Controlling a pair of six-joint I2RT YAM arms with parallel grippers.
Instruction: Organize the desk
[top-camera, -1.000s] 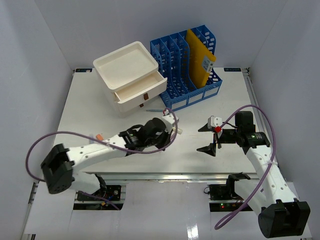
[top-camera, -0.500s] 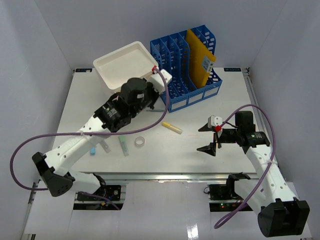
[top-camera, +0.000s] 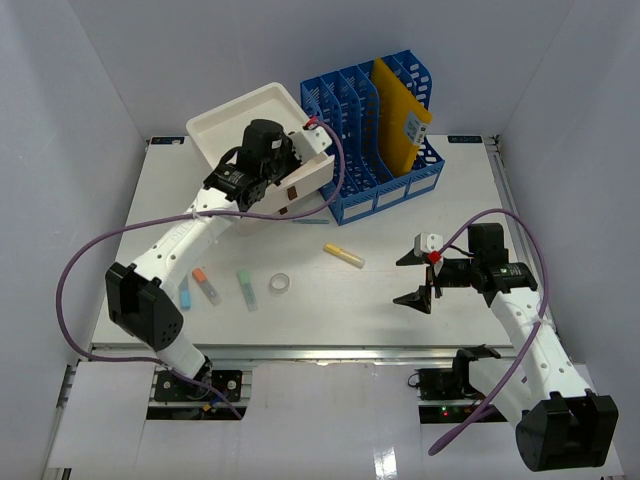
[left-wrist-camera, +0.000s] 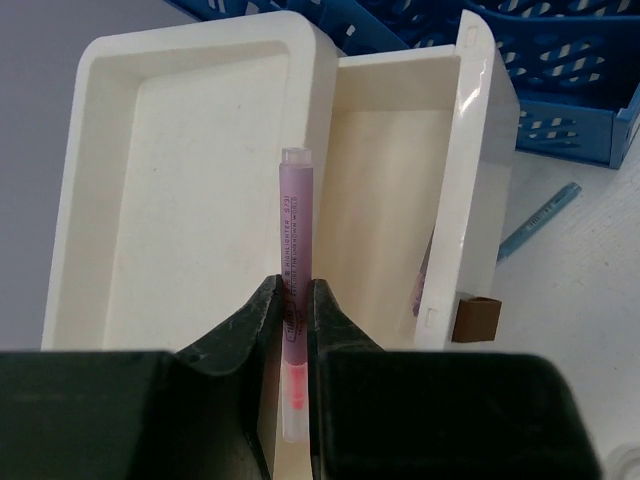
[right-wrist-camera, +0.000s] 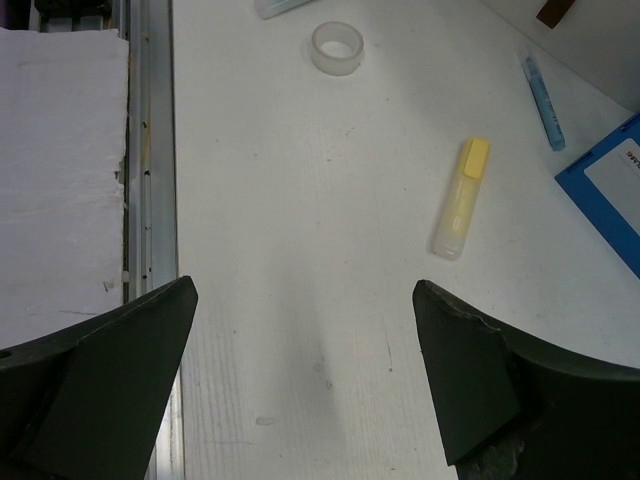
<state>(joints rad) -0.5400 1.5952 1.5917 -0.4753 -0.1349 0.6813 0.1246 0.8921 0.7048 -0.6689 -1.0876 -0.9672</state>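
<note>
The desk (top-camera: 455, 200) is a white tabletop with a metal rail (right-wrist-camera: 150, 150) along its front. My left gripper (top-camera: 278, 165) hovers over the white drawer box (top-camera: 245, 125) at the back. It is shut on a purple highlighter (left-wrist-camera: 294, 240), which points over the wall between the top tray (left-wrist-camera: 170, 180) and the open drawer (left-wrist-camera: 385, 200). My right gripper (top-camera: 416, 274) is open and empty above the desk's right front. A yellow highlighter (top-camera: 343, 256) and a clear tape ring (top-camera: 281, 285) lie in the middle of the desk. Both also show in the right wrist view: the highlighter (right-wrist-camera: 460, 212) and the ring (right-wrist-camera: 337, 47).
A blue file rack (top-camera: 375, 135) holding a yellow folder (top-camera: 400, 120) stands at the back, right of the drawer box. Three markers lie at the front left: orange-capped (top-camera: 205, 285), blue (top-camera: 185, 295) and green (top-camera: 246, 290). A blue pen (left-wrist-camera: 540, 218) lies beside the drawer.
My left arm has swung from the desk's front middle back to the drawer box, with the purple highlighter in its jaws. The markers and tape ring it covered now show. The right arm has not moved.
</note>
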